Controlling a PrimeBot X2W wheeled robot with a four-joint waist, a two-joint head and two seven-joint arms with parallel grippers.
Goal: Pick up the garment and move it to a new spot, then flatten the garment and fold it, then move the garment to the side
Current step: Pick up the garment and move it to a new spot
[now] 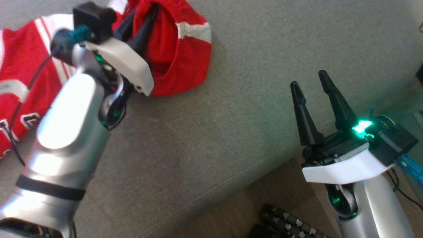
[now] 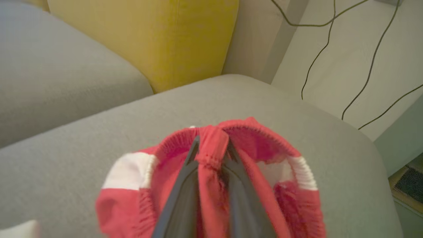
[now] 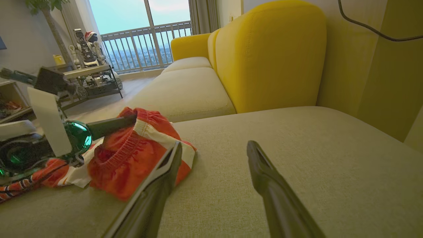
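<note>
The left gripper [image 2: 211, 148] has its jaws pinched on the ribbed hem of the red-and-white garment [image 1: 178, 59], bunched at the far left of the grey sofa cushion [image 1: 231, 115]. The right gripper [image 1: 308, 79] hovers near right, jaws wide.

L: silver arm extended, dark two-fingered left gripper [image 2: 213, 143] pinched on red-and-white fabric garment [image 1: 185, 66] | R: dark two-fingered right gripper [image 1: 309, 79] spread wide, empty

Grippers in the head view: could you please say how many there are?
2. The left gripper, upper left, has its fingers shut on the red fabric garment; the right gripper, lower right, is open over the grey sofa seat.
</note>
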